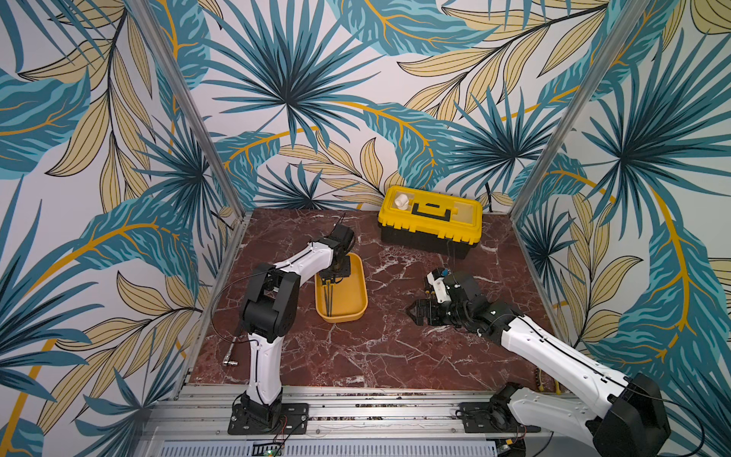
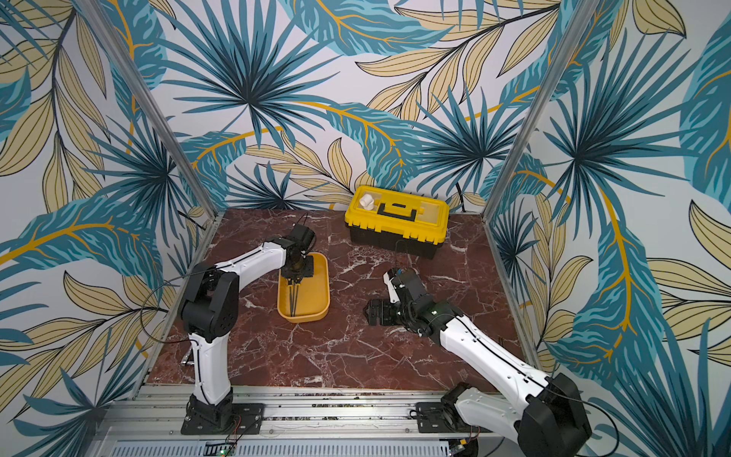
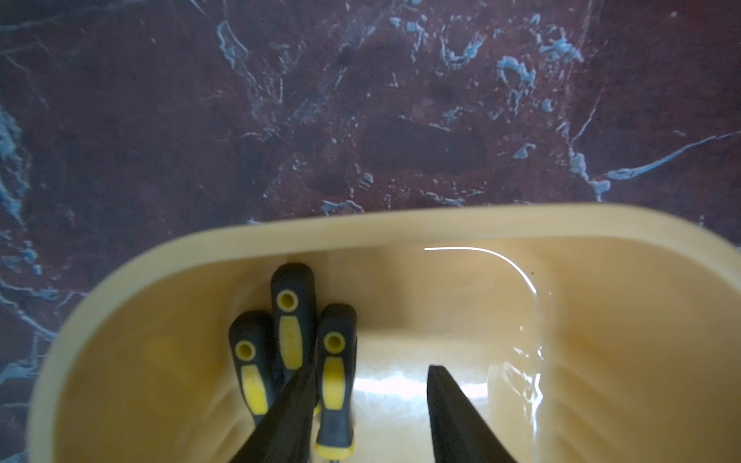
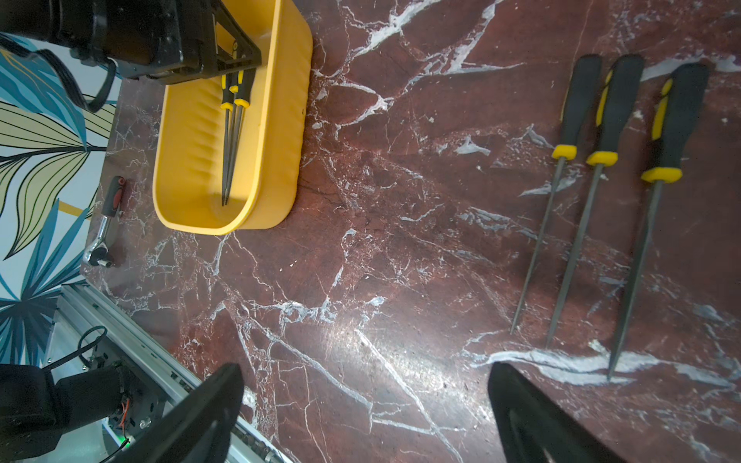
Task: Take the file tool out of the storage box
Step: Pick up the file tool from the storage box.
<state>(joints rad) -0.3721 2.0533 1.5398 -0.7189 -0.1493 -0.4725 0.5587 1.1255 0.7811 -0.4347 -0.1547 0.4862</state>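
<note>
The storage box (image 1: 358, 277) (image 2: 324, 285) is a shallow orange-yellow tub on the marble table. Three file tools with black-and-yellow handles (image 3: 335, 373) lie side by side in it, also visible in the right wrist view (image 4: 232, 132). My left gripper (image 3: 373, 368) (image 1: 330, 279) reaches down into the box over the handles. Its jaws stand apart. One handle lies between them, close against one finger (image 3: 288, 409), with a wide gap to the other finger. My right gripper (image 4: 367, 365) (image 1: 413, 312) hovers open over bare table to the right of the box, with nothing between its fingers.
Three more files (image 4: 593, 192) lie in a row on the table near my right gripper. A black toolbox with a yellow lid (image 1: 430, 221) stands at the back right. A ratchet wrench (image 1: 231, 358) (image 4: 106, 224) lies by the left arm's base.
</note>
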